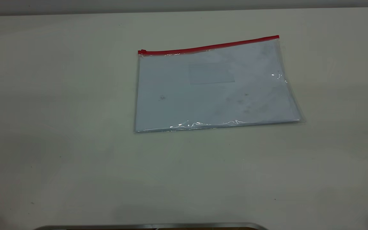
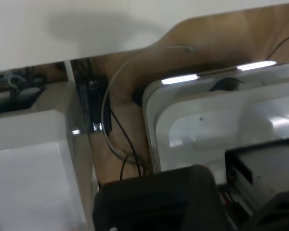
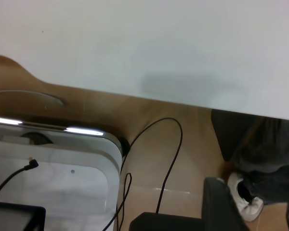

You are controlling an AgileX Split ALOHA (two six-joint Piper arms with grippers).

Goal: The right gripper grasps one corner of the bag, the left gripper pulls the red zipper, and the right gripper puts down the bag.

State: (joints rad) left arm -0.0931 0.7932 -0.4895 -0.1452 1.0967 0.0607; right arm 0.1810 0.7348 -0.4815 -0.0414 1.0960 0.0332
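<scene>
Currently the bag (image 1: 216,88) lies flat on the pale surface (image 1: 59,127), toward the far side and somewhat right of centre in the exterior view. It is a clear pouch with white paper inside and a faint rectangular pocket on its face. The red zipper (image 1: 209,47) runs along the far long edge, rising slightly from left to right. Its small slider (image 1: 142,51) sits at the left end of the strip. The corner of the bag (image 1: 277,38) at the right end of the strip rests on the surface with nothing touching it. The near edge of the bag shows bright creases in the plastic.

Neither arm appears in the exterior view. The left wrist view shows the surface edge, cables and white equipment below it; the right wrist view shows the surface edge, a looped black cable (image 3: 171,159) and wooden flooring. The left pincer is open and the right pincer is partly open
</scene>
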